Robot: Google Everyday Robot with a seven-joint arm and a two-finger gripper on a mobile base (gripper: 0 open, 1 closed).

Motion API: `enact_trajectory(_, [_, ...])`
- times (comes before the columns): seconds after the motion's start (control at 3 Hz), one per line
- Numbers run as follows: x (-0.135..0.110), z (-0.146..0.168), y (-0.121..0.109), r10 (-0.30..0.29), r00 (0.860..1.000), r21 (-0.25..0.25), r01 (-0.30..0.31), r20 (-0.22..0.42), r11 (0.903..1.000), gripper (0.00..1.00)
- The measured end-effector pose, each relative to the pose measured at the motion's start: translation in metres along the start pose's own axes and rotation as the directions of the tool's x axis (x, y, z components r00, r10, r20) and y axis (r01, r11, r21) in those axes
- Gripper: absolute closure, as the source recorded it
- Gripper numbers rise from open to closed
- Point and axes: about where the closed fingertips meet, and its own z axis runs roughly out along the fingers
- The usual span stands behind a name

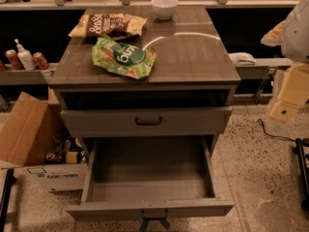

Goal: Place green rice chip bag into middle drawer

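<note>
The green rice chip bag (124, 57) lies flat on the grey cabinet top (193, 57), left of centre and near the front edge. The middle drawer (149, 178) is pulled wide open below; its boxy grey inside holds nothing, and its plain front panel (150, 209) faces me. My gripper (286, 105) hangs on the cream arm at the right edge of the view, beside the cabinet, well right of the bag and holding nothing that shows.
A tan-and-brown chip bag (107, 25) and a white bowl (164, 7) sit at the back of the top. The upper drawer front with a black bar handle (148, 121) stands slightly out. An open cardboard box (34, 144) stands on the floor at left.
</note>
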Motion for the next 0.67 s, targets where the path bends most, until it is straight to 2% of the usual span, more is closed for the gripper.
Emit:
enact_trajectory(0.33, [0.000,0.000,0.000,0.000,1.000,0.000,0.000,0.000,1.0000,0.00])
enact_trajectory(0.67, [-0.023,0.011,-0.017,-0.014,0.998,0.002,0.014,0.058,0.9999,0.00])
